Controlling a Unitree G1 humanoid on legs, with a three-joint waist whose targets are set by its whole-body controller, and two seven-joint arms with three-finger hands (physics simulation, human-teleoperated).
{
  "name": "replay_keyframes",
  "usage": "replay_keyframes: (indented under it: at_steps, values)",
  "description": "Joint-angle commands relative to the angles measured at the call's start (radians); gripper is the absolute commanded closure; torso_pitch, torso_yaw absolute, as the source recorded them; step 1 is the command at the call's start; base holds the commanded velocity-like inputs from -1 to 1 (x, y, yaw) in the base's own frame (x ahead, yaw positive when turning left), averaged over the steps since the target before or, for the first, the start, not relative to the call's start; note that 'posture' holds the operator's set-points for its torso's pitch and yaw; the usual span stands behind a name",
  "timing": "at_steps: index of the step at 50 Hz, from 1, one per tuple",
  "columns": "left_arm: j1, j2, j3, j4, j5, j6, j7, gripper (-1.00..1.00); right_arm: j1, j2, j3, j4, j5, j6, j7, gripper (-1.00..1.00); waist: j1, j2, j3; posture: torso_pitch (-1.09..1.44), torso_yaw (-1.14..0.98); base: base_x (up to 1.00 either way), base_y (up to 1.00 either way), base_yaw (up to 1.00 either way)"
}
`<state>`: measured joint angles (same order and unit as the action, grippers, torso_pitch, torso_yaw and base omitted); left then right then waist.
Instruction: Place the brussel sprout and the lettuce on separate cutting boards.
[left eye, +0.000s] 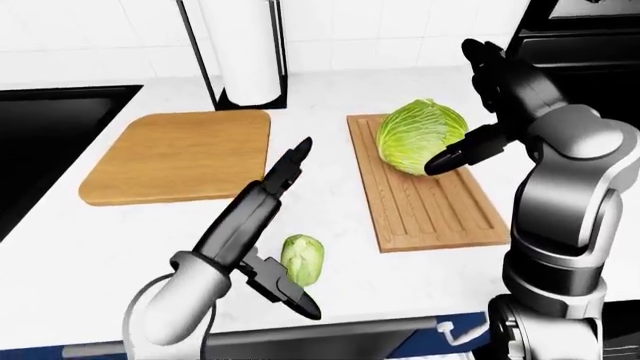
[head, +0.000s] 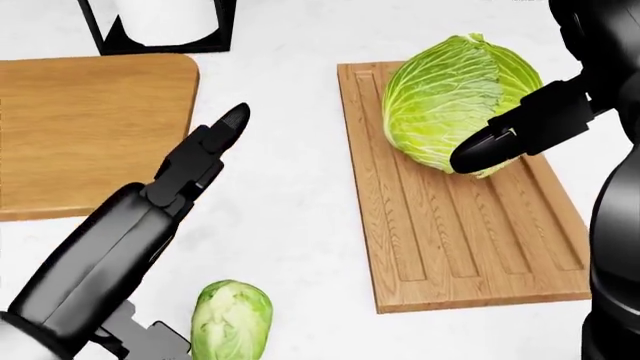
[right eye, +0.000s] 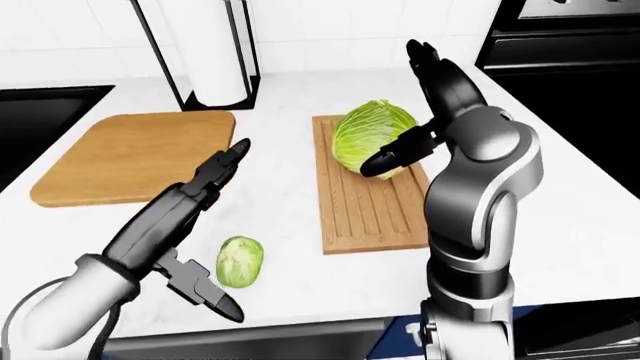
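A big green lettuce (head: 450, 105) rests on the top end of the grooved cutting board (head: 470, 247) at the right of the head view. My right hand (left eye: 455, 109) is open, its thumb (head: 480, 154) against the lettuce's lower right side and its other fingers raised above. The small brussel sprout (head: 232, 319) lies on the white counter at the bottom of that view. My left hand (head: 210, 232) is open beside the sprout's left, one long finger (head: 225, 127) pointing up between the boards and the thumb (left eye: 290, 300) low by the sprout.
A smooth rounded cutting board (head: 80, 127) lies bare at the left. A paper towel roll in a black stand (left eye: 245, 52) is above the right end of the left board. A black sink (left eye: 50, 127) is far left, a dark oven (left eye: 580, 37) top right.
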<state>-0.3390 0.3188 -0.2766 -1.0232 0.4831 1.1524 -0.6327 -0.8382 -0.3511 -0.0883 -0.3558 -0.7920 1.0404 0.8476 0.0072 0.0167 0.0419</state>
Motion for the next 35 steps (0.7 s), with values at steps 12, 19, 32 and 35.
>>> replay_keyframes:
  at_steps: [12, 19, 32, 35]
  values:
    - [0.059, -0.282, 0.062, 0.034, 0.503, -0.291, -0.403, -0.68, -0.027, -0.01, -0.011, -0.019, 0.003, -0.025, -0.019, -1.0, 0.013, -0.033, -0.025, 0.0, 0.0, 0.0, 0.0, 0.0]
    - [0.074, -0.338, 0.076, 0.044, 0.546, -0.354, -0.445, -0.54, -0.023, -0.01, -0.012, -0.018, 0.007, -0.027, -0.025, -1.0, 0.018, -0.041, -0.025, 0.0, 0.0, 0.0, 0.0, 0.0]
    - [0.128, -0.371, 0.079, 0.089, 0.543, -0.438, -0.428, -0.33, -0.022, -0.01, -0.011, -0.021, 0.008, -0.025, -0.024, -1.0, 0.023, -0.045, -0.023, 0.0, 0.0, 0.0, 0.0, 0.0]
    - [0.142, -0.37, 0.08, 0.098, 0.531, -0.45, -0.413, -0.29, -0.02, -0.01, -0.011, -0.02, 0.009, -0.027, -0.026, -1.0, 0.023, -0.046, -0.023, 0.0, 0.0, 0.0, 0.0, 0.0]
